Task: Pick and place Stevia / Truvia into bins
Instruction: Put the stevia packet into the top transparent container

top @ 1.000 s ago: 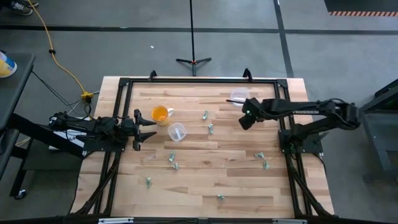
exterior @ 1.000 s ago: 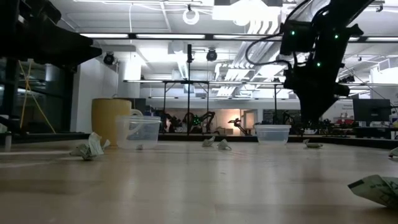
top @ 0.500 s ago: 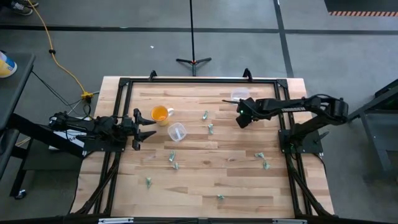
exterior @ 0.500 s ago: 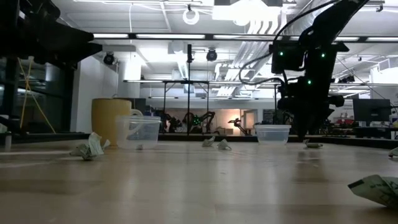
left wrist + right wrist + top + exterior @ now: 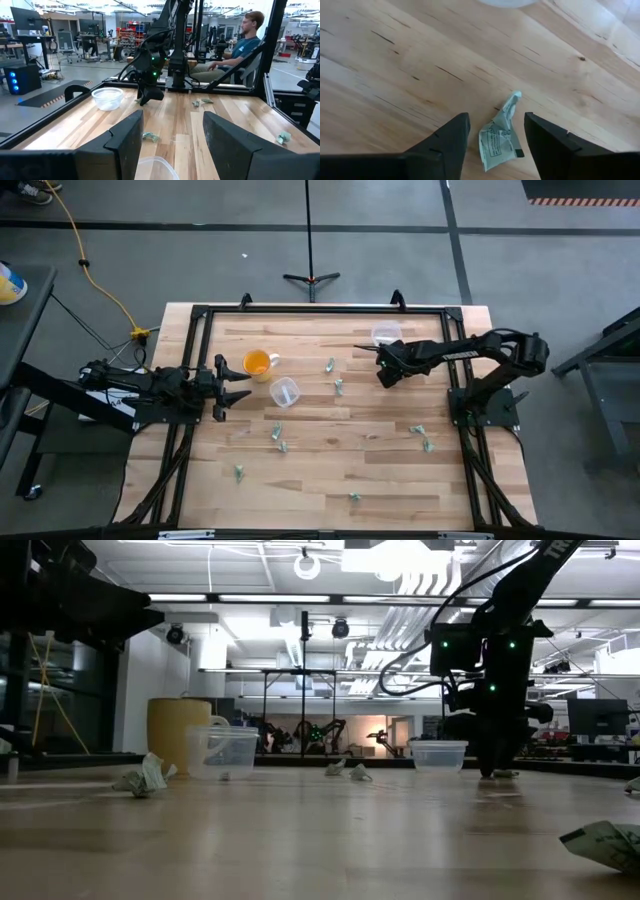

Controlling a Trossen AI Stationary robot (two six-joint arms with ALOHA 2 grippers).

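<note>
My right gripper is open and low over the table, near the far right clear cup. In the right wrist view its two fingers stand on either side of a crumpled green-and-white packet that lies flat on the wood, and they do not touch it. My left gripper is open and empty at the table's left edge, beside the second clear cup. Several more packets lie scattered, such as one packet mid-table and another packet at the right.
An orange cup with a handle stands by the left gripper. A black frame runs around the table. A person sits beyond the table's right side. Bare wood lies in the table's middle and near part.
My right gripper has gone toward the table's left edge and down, from a little above the table to just over the wood, ending astride a packet near the far right cup.
</note>
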